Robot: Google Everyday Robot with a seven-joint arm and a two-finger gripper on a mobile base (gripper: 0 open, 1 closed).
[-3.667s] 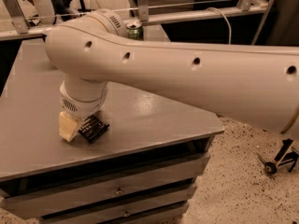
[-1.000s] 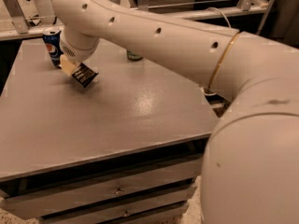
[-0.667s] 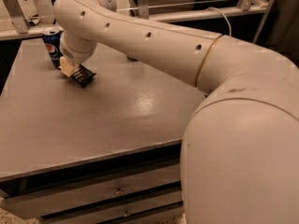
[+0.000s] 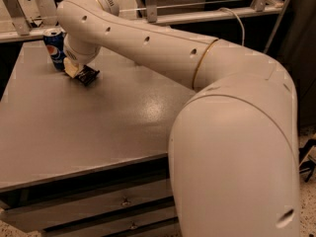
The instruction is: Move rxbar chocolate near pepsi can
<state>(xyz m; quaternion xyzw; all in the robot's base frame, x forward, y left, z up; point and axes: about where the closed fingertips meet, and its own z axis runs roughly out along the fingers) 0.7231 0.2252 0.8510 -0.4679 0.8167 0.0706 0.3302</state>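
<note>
From my station I see the white arm [image 4: 163, 46] reaching across the gray table [image 4: 74, 132] to its far left corner. The wrist bends down there, just beside the pepsi can [image 4: 53, 48].

The tool [image 4: 79, 73] hangs low over the table, right of the can and slightly nearer the camera. It is letting go of the rxbar chocolate [image 4: 89, 76]. 1 pale finger pad [image 4: 70, 69] shows on the bar's left side; the wrist hides the other side. The black wrapper is tilted, with its right end sticking out from under the wrist. I cannot tell whether its lower edge touches the table. The bar is near the can, and only the pale pad lies between them. I cannot tell whether that pad touches the can.

The can stands upright near the table's back left edge, with its blue side and round logo facing me and its silver top visible. I cannot tell whether the can is opened.

Below the tabletop I count 2 drawer fronts. The upper drawer [image 4: 89, 209] and the lower drawer [image 4: 148, 221] are both pushed shut, each with a small knob, so whatever is inside is hidden. The arm's big white shoulder housing [image 4: 237, 157] fills the right foreground. Behind the table runs a metal rail [image 4: 207, 13] with a pale cable [image 4: 239, 21] draped over it.
</note>
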